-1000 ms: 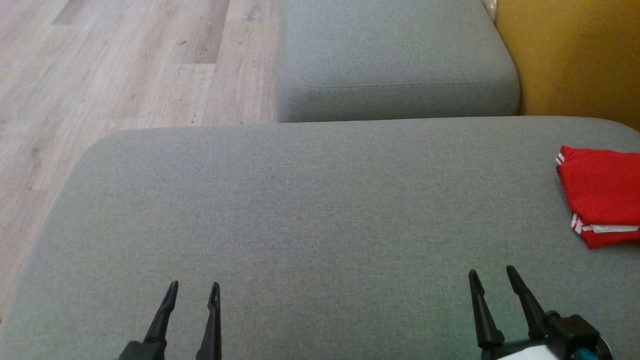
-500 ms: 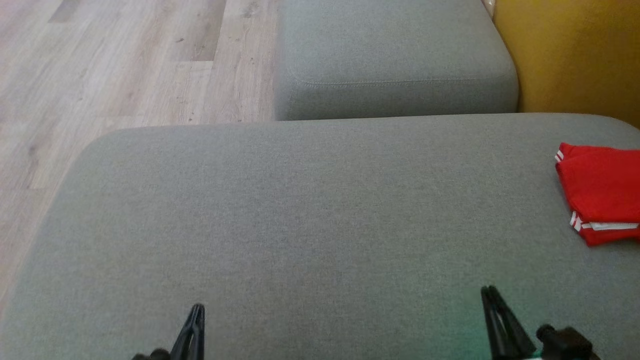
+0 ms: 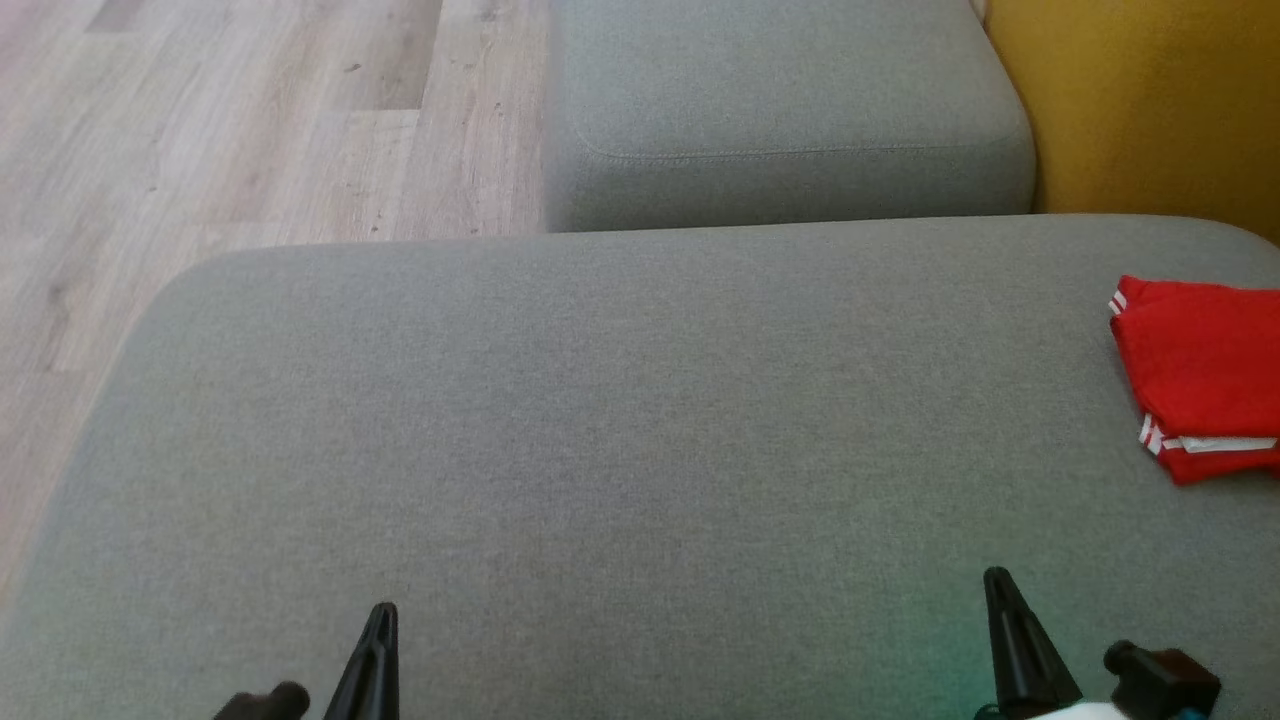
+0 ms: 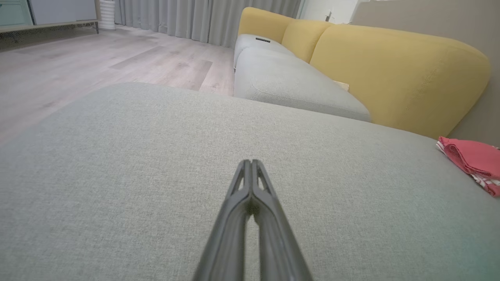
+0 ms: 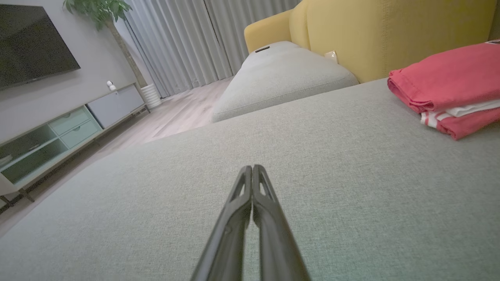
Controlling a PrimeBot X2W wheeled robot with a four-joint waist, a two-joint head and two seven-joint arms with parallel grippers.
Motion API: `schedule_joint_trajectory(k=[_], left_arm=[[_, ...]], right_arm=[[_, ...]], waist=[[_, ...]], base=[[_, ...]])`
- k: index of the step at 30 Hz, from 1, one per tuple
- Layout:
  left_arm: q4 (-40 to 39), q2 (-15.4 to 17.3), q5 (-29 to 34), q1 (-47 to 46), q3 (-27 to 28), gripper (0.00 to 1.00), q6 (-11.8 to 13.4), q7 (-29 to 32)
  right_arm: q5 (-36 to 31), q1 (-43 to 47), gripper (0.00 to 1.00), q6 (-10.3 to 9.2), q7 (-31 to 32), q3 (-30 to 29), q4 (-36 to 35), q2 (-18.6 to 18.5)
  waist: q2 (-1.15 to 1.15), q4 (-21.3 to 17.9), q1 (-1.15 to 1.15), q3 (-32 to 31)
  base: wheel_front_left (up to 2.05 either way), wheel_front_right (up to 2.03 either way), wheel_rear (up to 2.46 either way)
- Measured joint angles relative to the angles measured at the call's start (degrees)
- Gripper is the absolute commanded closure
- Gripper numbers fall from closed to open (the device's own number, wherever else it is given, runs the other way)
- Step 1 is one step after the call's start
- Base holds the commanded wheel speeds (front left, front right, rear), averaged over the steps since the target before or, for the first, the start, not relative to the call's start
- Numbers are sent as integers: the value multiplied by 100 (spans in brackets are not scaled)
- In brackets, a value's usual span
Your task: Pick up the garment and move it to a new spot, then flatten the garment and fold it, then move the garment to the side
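The garment [image 3: 1200, 375] is red with white stripes and lies folded at the far right edge of the grey cushion [image 3: 640, 420], partly cut off by the head view's border. It also shows as a flat folded garment [image 5: 453, 89] at the upper right of the right wrist view and as the garment [image 4: 474, 162] at the right edge of the left wrist view. My left gripper [image 3: 380, 612] is shut and empty near the cushion's front left. My right gripper [image 3: 997, 578] is shut and empty at the front right, well short of the garment. Both pairs of fingers [image 4: 250, 183] [image 5: 252, 183] press together.
A second grey seat cushion [image 3: 790, 100] lies beyond the near one, with a yellow backrest [image 3: 1140, 100] to its right. Wooden floor [image 3: 230, 130] runs along the left. A TV cabinet [image 5: 58, 132], curtains and a plant stand across the room.
Both grippers went from open to shut, with nothing between their fingers, and drew back toward the bottom of the head view. The camera tilted slightly. The garment stayed put.
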Motion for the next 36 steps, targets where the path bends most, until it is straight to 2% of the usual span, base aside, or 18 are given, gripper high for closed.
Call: schedule_joint_trajectory(k=[36], left_arm=[[413, 40, -2607, -603, 319, 100, -270, 508]], right_arm=[[2494, -461, 100, -1, 490, -293, 55, -19]], waist=[[0, -81, 0, 218]], base=[[0, 0, 0]])
